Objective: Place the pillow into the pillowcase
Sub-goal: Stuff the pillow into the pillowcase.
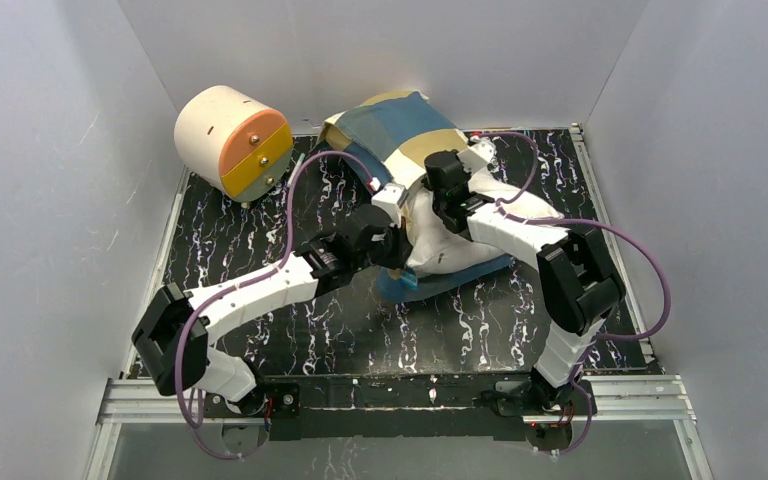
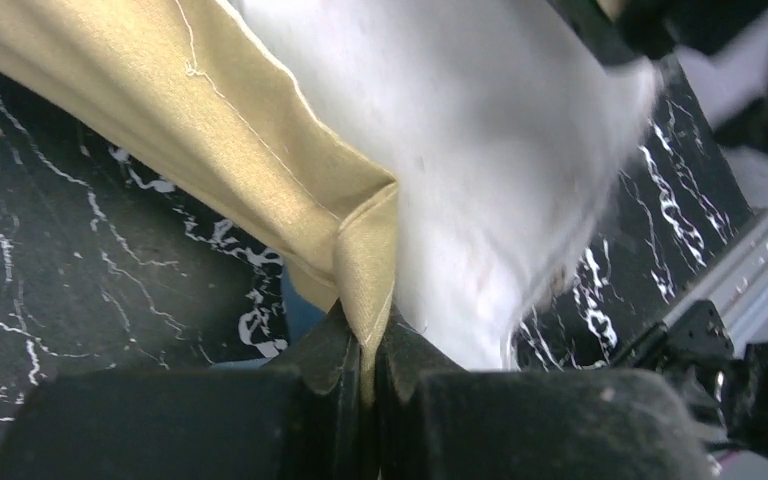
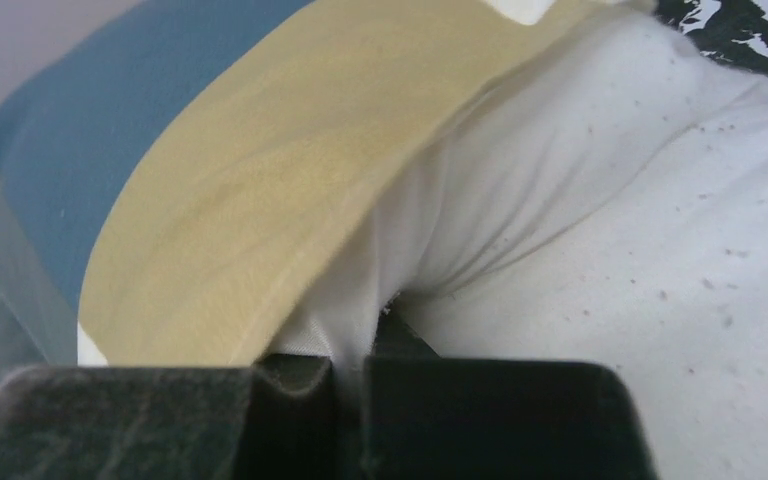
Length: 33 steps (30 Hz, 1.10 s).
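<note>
Top view: pillow [image 1: 452, 238] lies mid-table, its far end inside the pillowcase [image 1: 400, 125], its near end bare white. A blue strip of case shows under the pillow's near edge. L gripper [image 1: 398, 222] is at the pillow's left flank, at the case mouth. R gripper [image 1: 442, 168] is on top of the pillow at the tan hem. Jaw gaps can't be read from here. Cream-and-orange cylinder [image 1: 232, 140] sits far-left, well apart from both arms. Bare black marbled table [image 1: 260, 260] is open to the left and near side. On the far side the case's end is up against the back wall [image 1: 380, 50].

L wrist view: L gripper [image 2: 365, 340] is clenched, fingers pressed together on a folded corner of the pillowcase's [image 2: 250, 140] tan hem, which rises taut from the tips. Pillow [image 2: 480, 150] bulges just right of the hem, touching it. Table [image 2: 80, 250] is bare on the left.

R wrist view: R gripper [image 3: 350, 350] is clamped tight on a pinch of white pillow [image 3: 610, 250] fabric, with creases radiating from the tips. The pillowcase's [image 3: 250, 200] tan edge lies against the left finger. Can't tell if the hem is caught too.
</note>
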Motion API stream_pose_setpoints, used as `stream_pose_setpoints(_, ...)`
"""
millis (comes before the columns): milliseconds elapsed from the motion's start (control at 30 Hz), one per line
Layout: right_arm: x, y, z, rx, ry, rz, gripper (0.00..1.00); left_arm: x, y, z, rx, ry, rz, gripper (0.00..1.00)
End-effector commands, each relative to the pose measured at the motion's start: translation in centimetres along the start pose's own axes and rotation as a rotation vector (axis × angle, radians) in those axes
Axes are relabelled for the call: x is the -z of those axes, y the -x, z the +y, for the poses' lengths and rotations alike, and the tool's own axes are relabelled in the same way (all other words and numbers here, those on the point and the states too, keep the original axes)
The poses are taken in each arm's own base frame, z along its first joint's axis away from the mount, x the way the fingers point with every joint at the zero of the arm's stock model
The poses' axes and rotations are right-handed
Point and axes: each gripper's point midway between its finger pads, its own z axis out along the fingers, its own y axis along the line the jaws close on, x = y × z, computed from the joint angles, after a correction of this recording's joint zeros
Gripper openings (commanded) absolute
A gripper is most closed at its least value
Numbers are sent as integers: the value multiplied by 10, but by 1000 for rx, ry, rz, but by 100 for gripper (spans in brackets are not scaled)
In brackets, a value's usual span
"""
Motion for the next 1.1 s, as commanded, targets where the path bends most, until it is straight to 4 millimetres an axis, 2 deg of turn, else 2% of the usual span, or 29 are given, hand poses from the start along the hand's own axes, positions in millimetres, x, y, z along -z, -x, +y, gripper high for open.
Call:
stream_pose_setpoints(0, -7, 98, 53, -419, 151, -221, 1, 68, -7, -106, -65, -428, 24, 0)
stream_pose_setpoints(133, -7, 103, 50, -494, 165, -225, 1, 82, -16, -113, -84, -478, 25, 0)
stream_pose_setpoints(267, -5, 92, 58, -542, 205, -184, 1, 82, -17, -118, -82, -502, 19, 0)
stream_pose_setpoints(333, 6, 92, 59, -569, 241, -165, 1, 83, 1, -118, -102, -473, -29, 0)
stream_pose_setpoints(400, 19, 88, 52, -586, 248, -98, 1, 88, 31, -123, -147, -440, -99, 0)
stream_pose_setpoints(500, 55, 80, 57, -639, 313, 147, 1, 102, 86, -147, -203, -443, -182, 0)
stream_pose_setpoints(533, 73, 75, 59, -681, 337, 231, 1, 103, 98, -159, -213, -470, -186, 0)
stream_pose_setpoints(600, 117, 69, 70, -754, 461, 389, 1, 121, 129, -189, -207, -561, -229, 0)
stream_pose_setpoints(700, 177, 85, 76, -872, 624, 536, 1, 153, 166, -224, -155, -695, -292, 0)
stream_pose_setpoints(733, 192, 92, 75, -894, 654, 553, 1, 165, 178, -233, -135, -731, -318, 0)
stream_pose_setpoints(800, 209, 99, 69, -885, 649, 565, 3, 172, 188, -241, -104, -769, -337, 0)
stream_pose_setpoints(833, 211, 94, 58, -884, 596, 580, 9, 172, 189, -244, -94, -782, -338, 0)
stream_pose_setpoints(900, 208, 79, 33, -908, 525, 577, 16, 155, 180, -240, -92, -748, -298, 0)
stream_pose_setpoints(1000, 190, 48, -13, -926, 402, 537, 18, 106, 148, -220, -108, -640, -182, 1)
stream_pose_setpoints(1067, 172, 33, -42, -901, 307, 495, 22, 74, 131, -199, -95, -572, -110, 12)
